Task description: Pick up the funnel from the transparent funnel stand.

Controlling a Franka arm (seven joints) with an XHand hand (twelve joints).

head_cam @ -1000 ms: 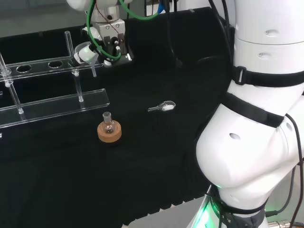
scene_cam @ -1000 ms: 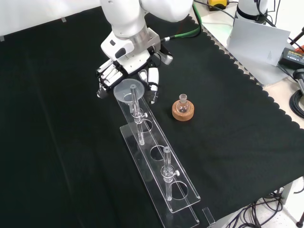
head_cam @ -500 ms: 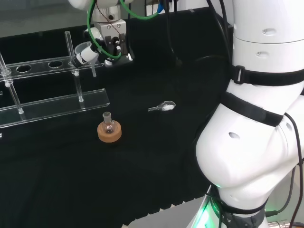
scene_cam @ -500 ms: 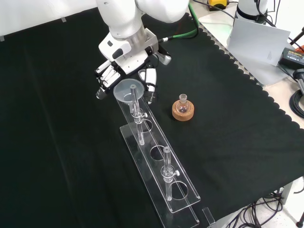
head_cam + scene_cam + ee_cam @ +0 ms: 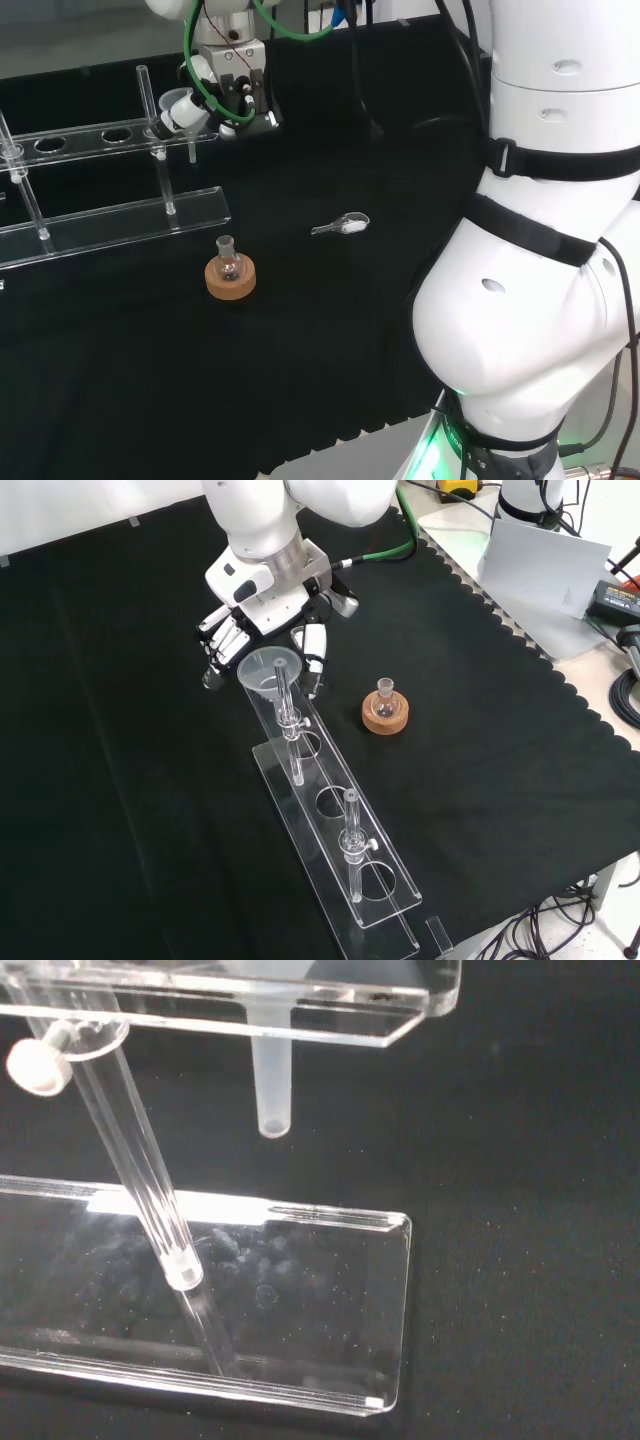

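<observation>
The clear funnel is at the end hole of the transparent funnel stand, tilted a little. The black and white hand is right behind it, with fingers curled on either side of the funnel's bowl. In the wrist view the funnel's stem hangs down through the stand's upper shelf, well above the base plate. One of the stand's clear rods rises beside it.
A small round flask sits on a cork ring on the black cloth near the stand. A small scoop with white powder lies to the right in the head view. The arm's white links fill that view's right side.
The hand has moved slightly sideways, and the funnel's bowl is still at about the same height over the stand's end hole. Flask and scoop have not moved.
</observation>
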